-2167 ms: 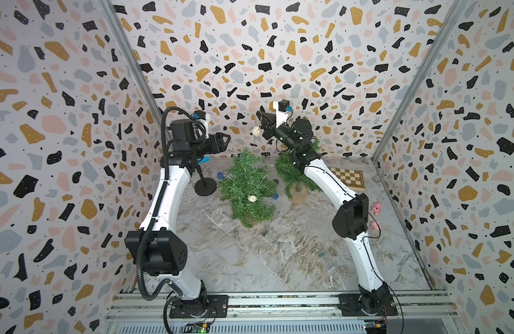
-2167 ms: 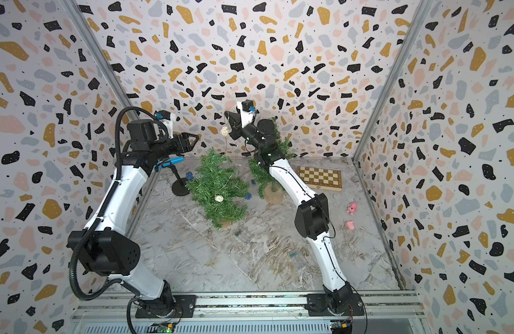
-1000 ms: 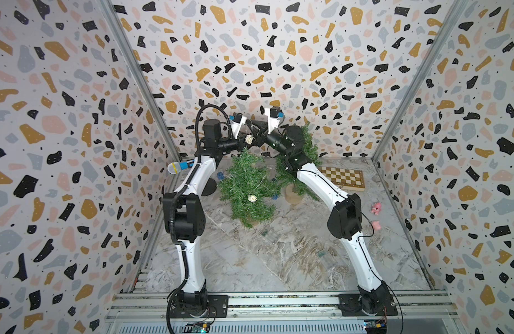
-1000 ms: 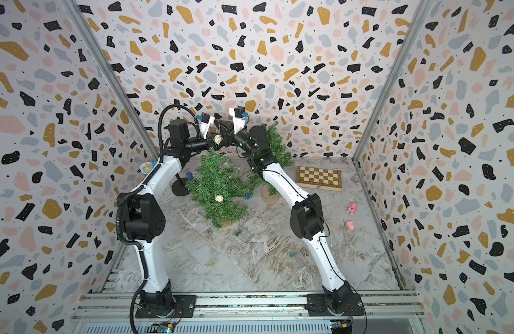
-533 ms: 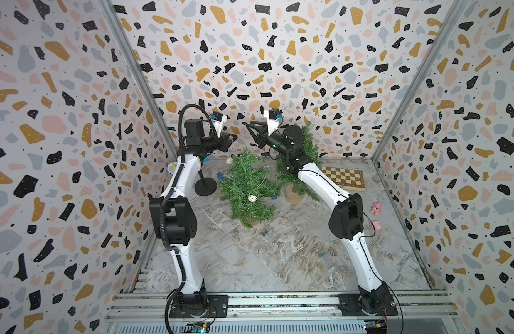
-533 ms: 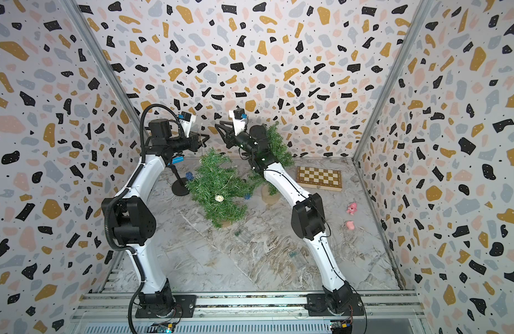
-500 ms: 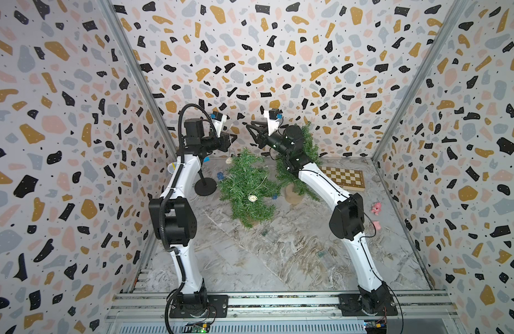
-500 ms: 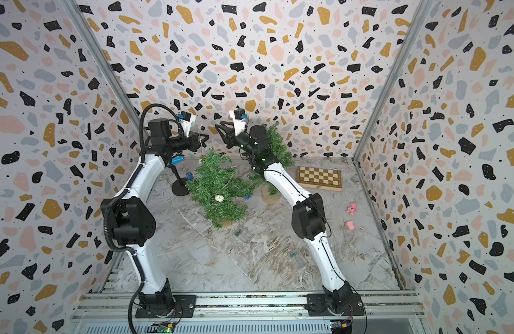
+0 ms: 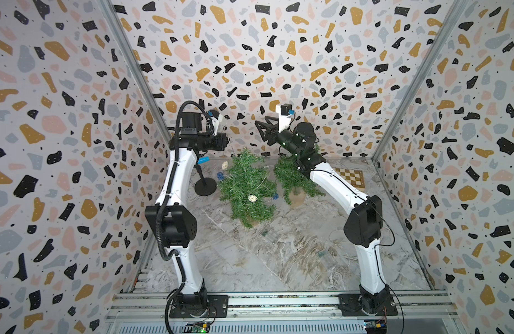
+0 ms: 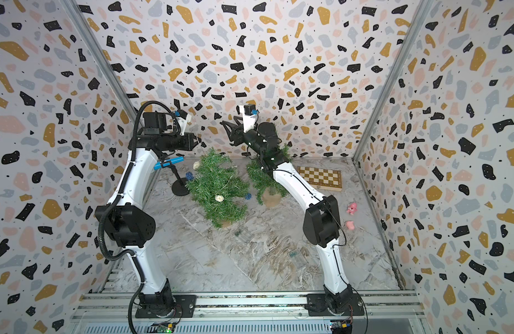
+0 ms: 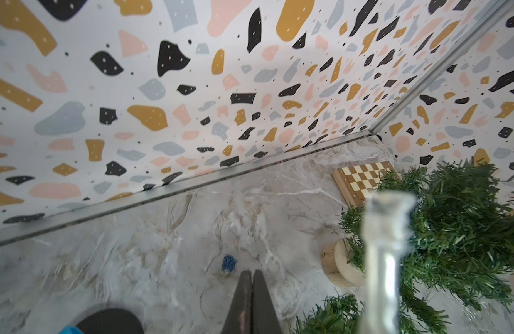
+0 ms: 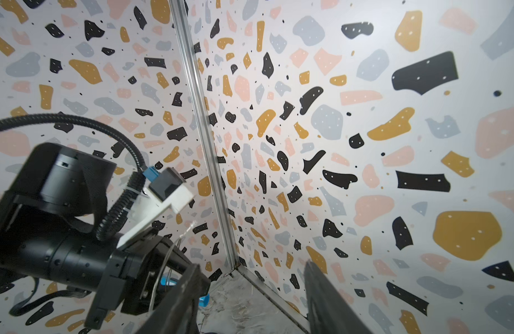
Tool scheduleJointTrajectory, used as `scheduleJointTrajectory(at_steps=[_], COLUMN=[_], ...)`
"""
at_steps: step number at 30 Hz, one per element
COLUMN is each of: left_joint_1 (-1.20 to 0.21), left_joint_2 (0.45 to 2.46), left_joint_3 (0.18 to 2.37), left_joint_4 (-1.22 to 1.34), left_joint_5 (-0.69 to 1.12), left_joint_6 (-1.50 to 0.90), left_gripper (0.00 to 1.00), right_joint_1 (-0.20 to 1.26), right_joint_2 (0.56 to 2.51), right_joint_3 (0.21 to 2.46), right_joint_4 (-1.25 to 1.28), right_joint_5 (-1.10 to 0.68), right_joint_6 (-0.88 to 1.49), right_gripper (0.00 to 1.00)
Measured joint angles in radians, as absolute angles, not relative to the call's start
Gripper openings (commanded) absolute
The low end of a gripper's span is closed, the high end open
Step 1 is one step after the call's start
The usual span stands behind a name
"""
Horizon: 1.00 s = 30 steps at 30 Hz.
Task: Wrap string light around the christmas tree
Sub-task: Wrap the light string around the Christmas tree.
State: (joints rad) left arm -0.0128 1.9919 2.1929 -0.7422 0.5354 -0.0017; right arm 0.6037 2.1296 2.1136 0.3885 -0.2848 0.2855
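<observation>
The christmas tree (image 9: 247, 188) (image 10: 218, 188) stands at mid-table in both top views. The string light (image 9: 252, 198) is a thin wire with woven white balls, draped over the tree. One white ball (image 9: 224, 165) hangs at the tree's upper left. My left gripper (image 9: 227, 141) (image 10: 198, 142) (image 11: 252, 279) hovers above that side, shut on the wire. The wire shows at its fingers (image 12: 170, 254) in the right wrist view. My right gripper (image 9: 260, 130) (image 10: 226, 130) (image 12: 252, 277) stands open and empty, to the right of the left one, facing it.
A second small tree (image 9: 293, 179) on a wooden disc (image 11: 335, 266) stands under my right arm. A black stand (image 9: 205, 186) with a blue cylinder is at the left. A chessboard (image 10: 320, 176) and pink toys (image 10: 351, 208) lie at the right. A blurred pale strip (image 11: 385, 245) hangs near the left wrist lens.
The two grippers met above the tree a second ago. Since then the right gripper has opened and drawn back right, and the left gripper has pulled left, still shut, with the wire.
</observation>
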Motion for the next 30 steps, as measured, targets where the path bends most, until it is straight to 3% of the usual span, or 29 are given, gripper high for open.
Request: scheduleJointTrajectory(at_steps=[13, 22, 30], left_joint_1=[-0.02, -0.034, -0.038], left_joint_2=[1.91, 1.8, 1.753], left_joint_3=[2.358, 2.3, 2.31], left_joint_4=[-0.891, -1.044, -1.145], left_joint_5=[0.35, 0.176, 0.142], left_joint_6=[-0.004, -0.019, -0.059], left_gripper=[0.0, 0.0, 0.0], right_joint_1=[0.735, 0.893, 1.01], right_joint_2=[1.919, 1.775, 1.666], right_joint_3=[1.864, 1.629, 1.482], right_joint_4=[0.323, 0.287, 0.329], right_joint_5=[-0.171, -0.013, 0.135], right_joint_6=[0.179, 0.063, -0.025], right_gripper=[0.64, 0.6, 0.61])
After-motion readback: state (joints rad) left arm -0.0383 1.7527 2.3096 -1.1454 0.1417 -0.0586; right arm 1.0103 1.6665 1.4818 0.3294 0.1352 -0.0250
